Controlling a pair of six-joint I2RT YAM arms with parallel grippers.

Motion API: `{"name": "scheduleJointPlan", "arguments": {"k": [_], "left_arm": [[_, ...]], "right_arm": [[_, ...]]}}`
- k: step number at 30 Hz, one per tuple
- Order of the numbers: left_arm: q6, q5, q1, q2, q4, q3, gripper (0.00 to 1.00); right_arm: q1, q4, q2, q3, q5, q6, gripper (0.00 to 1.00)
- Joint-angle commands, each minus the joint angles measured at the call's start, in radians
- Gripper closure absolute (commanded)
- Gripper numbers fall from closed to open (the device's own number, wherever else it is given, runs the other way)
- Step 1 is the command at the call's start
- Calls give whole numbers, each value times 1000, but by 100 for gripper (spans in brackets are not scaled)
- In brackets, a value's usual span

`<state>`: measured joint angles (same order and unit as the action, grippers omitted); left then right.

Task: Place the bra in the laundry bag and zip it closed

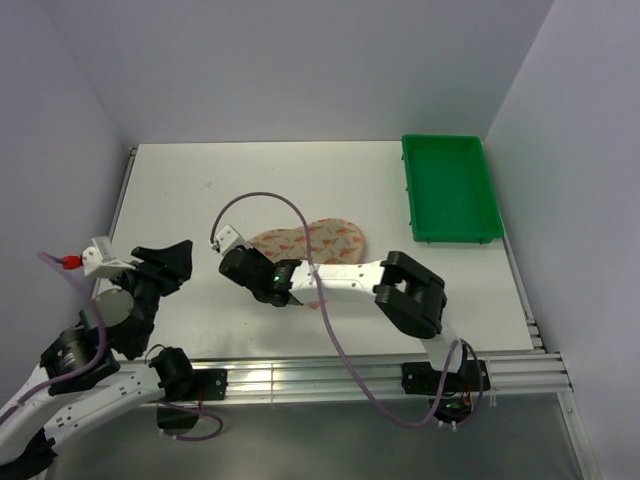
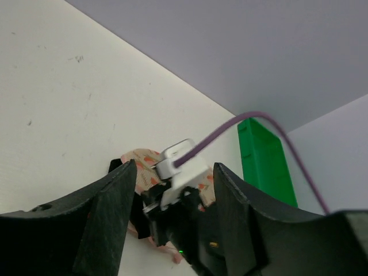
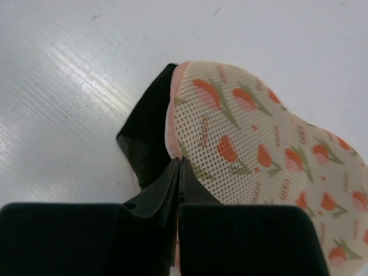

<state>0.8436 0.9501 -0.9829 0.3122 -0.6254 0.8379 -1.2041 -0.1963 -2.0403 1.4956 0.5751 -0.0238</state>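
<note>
The laundry bag point(image 1: 325, 240), peach mesh with red-orange marks, lies flat on the white table at the middle. It covers the right part of the right wrist view point(image 3: 259, 149). The black bra point(image 3: 146, 129) sticks out from under the bag's left edge, partly covered by it. My right gripper point(image 3: 179, 162) is shut on the bag's pink trim at that edge; in the top view it point(image 1: 292, 292) sits at the bag's near-left side. My left gripper point(image 1: 180, 262) is open and empty, raised over the table's left side, apart from the bag. Its view point(image 2: 172, 167) shows the right wrist and the bag point(image 2: 141, 162) between its fingers.
A green plastic tray point(image 1: 412, 190) stands at the back right and also shows in the left wrist view point(image 2: 264, 164). A purple cable point(image 1: 290, 205) loops from the right wrist over the table. Grey walls close in the left, back and right sides.
</note>
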Motion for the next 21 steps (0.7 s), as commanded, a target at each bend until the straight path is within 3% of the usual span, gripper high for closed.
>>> {"name": "scheduleJointPlan", "arguments": {"k": [1, 5, 12, 18, 21], "left_arm": [[26, -59, 1, 63, 99, -77, 40], [74, -117, 4, 190, 219, -206, 44], [118, -240, 6, 205, 316, -261, 50], [114, -355, 12, 229, 479, -296, 37], [95, -382, 38, 310, 587, -303, 40]], "right_arm": [[30, 112, 223, -60, 52, -77, 100], [109, 227, 396, -240, -21, -149, 100], [339, 333, 607, -406, -319, -336, 100], [390, 344, 675, -426, -408, -380, 100], [391, 370, 701, -454, -426, -406, 100]]}}
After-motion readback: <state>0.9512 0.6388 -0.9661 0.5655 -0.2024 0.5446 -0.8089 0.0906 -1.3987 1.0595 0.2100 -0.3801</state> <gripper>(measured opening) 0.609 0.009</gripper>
